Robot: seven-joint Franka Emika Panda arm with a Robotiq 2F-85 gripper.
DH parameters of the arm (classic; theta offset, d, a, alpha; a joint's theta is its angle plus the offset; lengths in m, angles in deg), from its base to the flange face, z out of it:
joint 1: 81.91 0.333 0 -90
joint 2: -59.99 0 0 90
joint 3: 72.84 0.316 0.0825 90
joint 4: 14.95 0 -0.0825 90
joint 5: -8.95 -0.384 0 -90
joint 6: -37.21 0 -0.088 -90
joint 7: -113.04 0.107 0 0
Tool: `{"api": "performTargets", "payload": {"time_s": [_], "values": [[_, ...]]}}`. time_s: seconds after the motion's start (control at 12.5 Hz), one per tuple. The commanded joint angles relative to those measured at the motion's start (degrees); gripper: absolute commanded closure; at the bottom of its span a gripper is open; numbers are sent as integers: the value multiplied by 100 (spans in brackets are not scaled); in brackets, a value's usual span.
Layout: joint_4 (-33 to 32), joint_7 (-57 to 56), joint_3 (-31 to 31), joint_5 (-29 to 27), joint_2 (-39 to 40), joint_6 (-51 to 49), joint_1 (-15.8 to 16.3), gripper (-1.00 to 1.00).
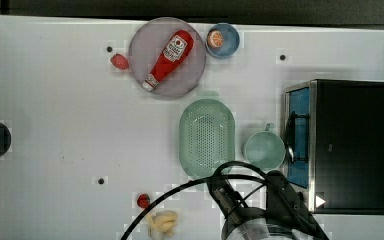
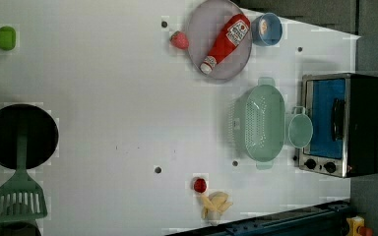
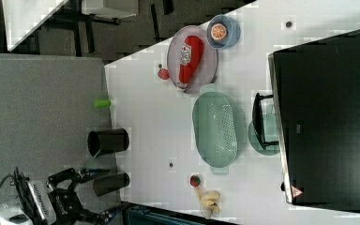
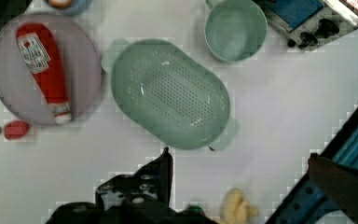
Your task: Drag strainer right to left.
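Nothing dragged yet: my gripper (image 4: 237, 156) hangs wide open and empty above the table just short of the strainer (image 1: 207, 138), which sits untouched just beside the teal cup (image 1: 264, 149).

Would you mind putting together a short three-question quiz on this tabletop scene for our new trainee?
1. True or false: the ketchup bottle lies on the round plate.
2. In the top view, what stands directly to the right of the strainer? A) the banana B) the green cup C) the blue bowl
3. Fill in: the gripper is ____ and holds nothing.

Key:
1. True.
2. B. The cup sits between the strainer and the toaster oven.
3. Open. Its fingers stand wide apart, above the table and short of the strainer.
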Motion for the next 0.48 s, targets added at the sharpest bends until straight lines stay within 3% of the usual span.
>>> {"api": "performTargets", "payload": {"time_s": [0.08, 0.48], "values": [[-723, 865, 174, -66, 1048, 497, 132, -100], [-1410, 2176, 196, -66, 2357, 2447, 154, -100]]}}
